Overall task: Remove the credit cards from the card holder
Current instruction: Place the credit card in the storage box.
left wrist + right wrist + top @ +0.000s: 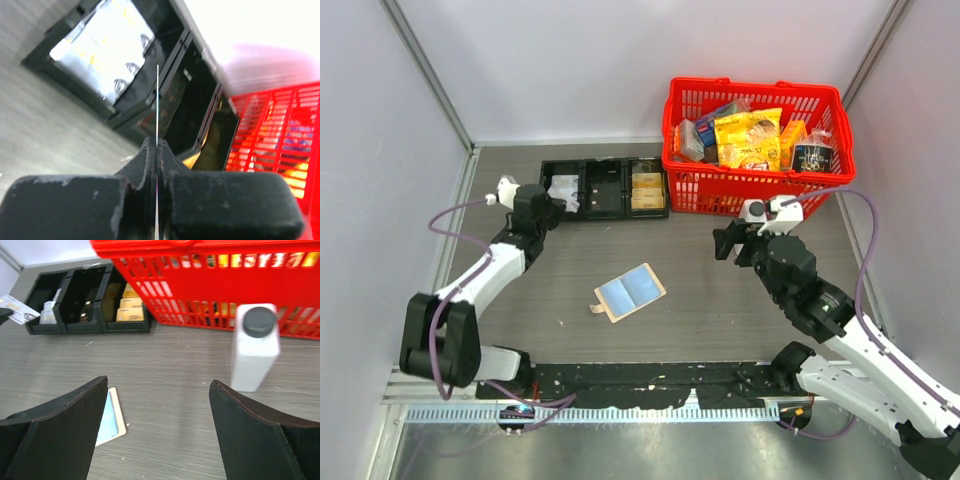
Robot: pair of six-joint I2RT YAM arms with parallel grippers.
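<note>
The card holder (630, 292) lies open on the table, tan outside and pale blue inside; one corner of it shows beside my right fingers (111, 415). My left gripper (552, 207) hovers at the left end of the black tray (605, 211), shut on a thin pale credit card. That card shows edge-on between the jaws (157, 100) and flat-on at the left edge of the right wrist view (17, 310). My right gripper (728, 243) (159, 383) hangs open and empty to the right of the card holder, above bare table.
The tray's left compartment holds white cards (100, 50), its middle one a dark card (87, 310), its right one gold cards (646, 190). A red basket (695, 190) of groceries stands at the back right. A white bottle (255, 345) with a dark cap stands before it.
</note>
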